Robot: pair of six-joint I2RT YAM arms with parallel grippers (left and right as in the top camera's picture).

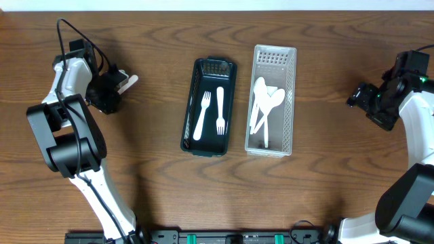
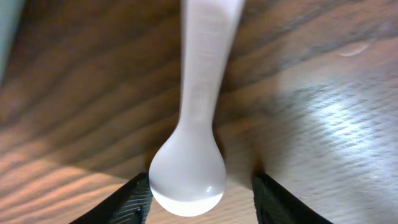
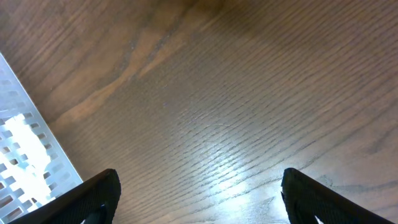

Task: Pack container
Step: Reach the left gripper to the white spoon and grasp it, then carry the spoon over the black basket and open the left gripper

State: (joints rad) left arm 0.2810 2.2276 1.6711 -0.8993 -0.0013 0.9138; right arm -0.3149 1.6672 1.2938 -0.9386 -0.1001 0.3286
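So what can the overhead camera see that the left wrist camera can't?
Only overhead: the dark tray with two forks, the white basket of spoons, and the right gripper. Only the left wrist: a close look at the white spoon, its round bowl between the fingers of the left gripper. Both: that white spoon and the wooden table.

White spoon [image 2: 188, 168] between left tool's open fingers, handle over wooden table [image 2: 323, 118]
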